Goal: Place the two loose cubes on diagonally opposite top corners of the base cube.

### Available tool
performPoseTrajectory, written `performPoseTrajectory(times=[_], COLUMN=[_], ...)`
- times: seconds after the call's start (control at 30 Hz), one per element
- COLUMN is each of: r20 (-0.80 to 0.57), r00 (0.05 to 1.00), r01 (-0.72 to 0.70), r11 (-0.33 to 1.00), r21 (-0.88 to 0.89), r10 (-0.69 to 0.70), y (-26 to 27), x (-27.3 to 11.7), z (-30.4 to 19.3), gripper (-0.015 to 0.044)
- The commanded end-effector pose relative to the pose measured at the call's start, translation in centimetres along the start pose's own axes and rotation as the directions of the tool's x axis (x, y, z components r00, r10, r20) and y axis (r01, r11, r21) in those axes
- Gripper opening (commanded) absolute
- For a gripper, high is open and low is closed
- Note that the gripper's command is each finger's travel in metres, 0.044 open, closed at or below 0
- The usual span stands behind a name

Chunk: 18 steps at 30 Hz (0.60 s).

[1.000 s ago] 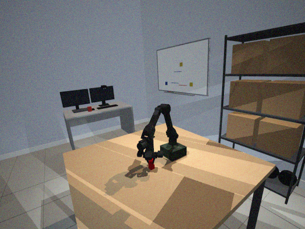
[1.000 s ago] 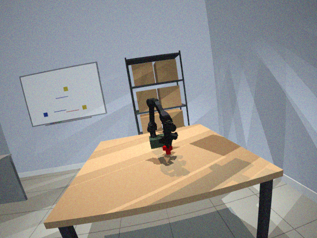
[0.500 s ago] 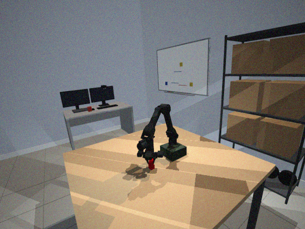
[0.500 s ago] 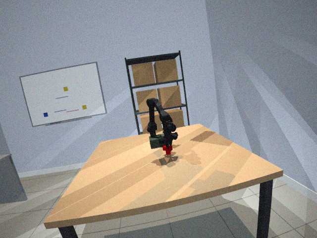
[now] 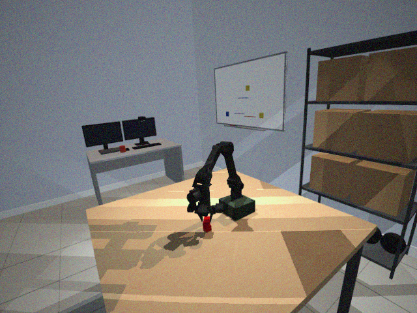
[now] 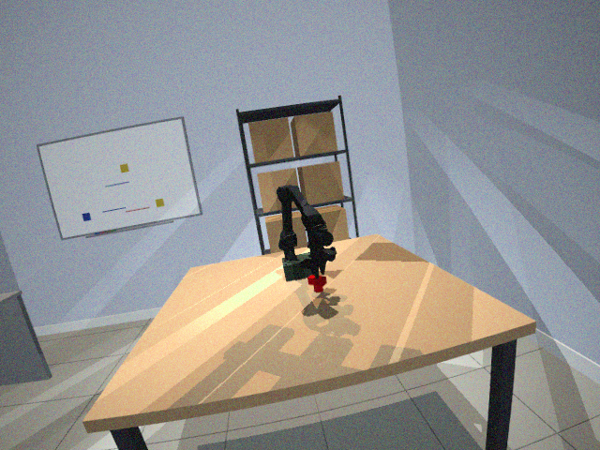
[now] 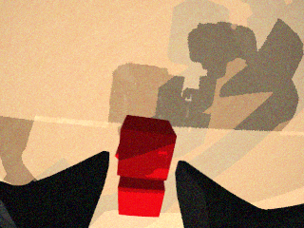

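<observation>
The red cubes form a small stack. In the exterior view, two loose cubes, one on the left [image 6: 311, 278] and one on the right [image 6: 321, 280], sit side by side on top of the red base cube [image 6: 318, 289]. In the wrist view, one loose cube [image 7: 146, 154] lies farther up and the other [image 7: 141, 203] below it; the base is almost wholly hidden under them. The top view shows the stack merged into one red shape. My gripper [image 5: 206, 218] [image 6: 320, 275] [image 7: 142, 162] is open around the upper cubes, with table showing between each finger and the red faces. Exact gap and levelness are unclear.
The arm's dark green base block [image 5: 236, 207] [image 6: 295, 268] stands on the wooden table [image 5: 235, 263] [image 6: 232, 334] close behind the stack. Shadows of the arm fall across the table. A desk, whiteboard and shelf with boxes stand beyond it.
</observation>
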<state>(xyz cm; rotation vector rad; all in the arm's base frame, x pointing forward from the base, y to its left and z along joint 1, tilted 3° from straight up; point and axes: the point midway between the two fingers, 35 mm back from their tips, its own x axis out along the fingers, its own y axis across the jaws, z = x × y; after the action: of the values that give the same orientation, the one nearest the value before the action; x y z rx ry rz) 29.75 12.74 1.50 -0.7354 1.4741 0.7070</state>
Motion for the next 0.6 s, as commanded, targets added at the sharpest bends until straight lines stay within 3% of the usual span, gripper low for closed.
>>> performPoseTrajectory(times=[0.0,0.57], r20=[0.006,0.006], r00=[1.000,1.000], r01=[0.003,0.003], r11=[1.000,1.000], r21=[0.001,0.001], r10=[-0.003,-0.003], y=[0.0,-0.1], x=[-0.8,-3.1], z=[0.1,0.1], gripper=[0.0205,0.0205])
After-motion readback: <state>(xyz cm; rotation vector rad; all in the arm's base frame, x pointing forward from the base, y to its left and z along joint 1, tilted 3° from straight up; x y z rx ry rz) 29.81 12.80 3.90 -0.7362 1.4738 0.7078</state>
